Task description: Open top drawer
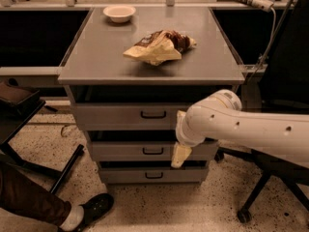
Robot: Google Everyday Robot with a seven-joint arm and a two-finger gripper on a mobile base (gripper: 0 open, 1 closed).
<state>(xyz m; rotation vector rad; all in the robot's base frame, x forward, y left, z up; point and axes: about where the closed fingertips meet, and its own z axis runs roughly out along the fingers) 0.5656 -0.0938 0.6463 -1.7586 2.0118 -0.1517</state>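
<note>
Three drawers: stacked in one grey metal cabinet (96,57), each front with a black bar handle.
Top drawer (106,116): uppermost and tallest front, directly under the cabinet top, shut and level with the frame.
Feel of the drawer: probably rigid sheet metal that slides on runners. Its weight depends on contents, which are hidden. The smooth front offers no purchase.
Bowl (119,12): sits at the far left corner of the cabinet top. It is light and could rattle if the pull is abrupt.
Top handle (153,114): small, stiff and centred on the front, and the only sensible place to take hold. Judged to want a straight, level pull outward.
Snack bag (159,46): lies crumpled mid-top, soft and unlikely to matter.
Gripper (181,154): hangs in front of the middle drawer (125,151), right of that drawer's handle. It points down toward the floor, below and to the right of the top handle and apart from it. It is open, not clenched.
Arm (251,129): white, enters from the right edge, runs leftward roughly level and bends down at the wrist.
Pose needed: judged to require lifting, shifting left and turning to face the top handle.
</note>
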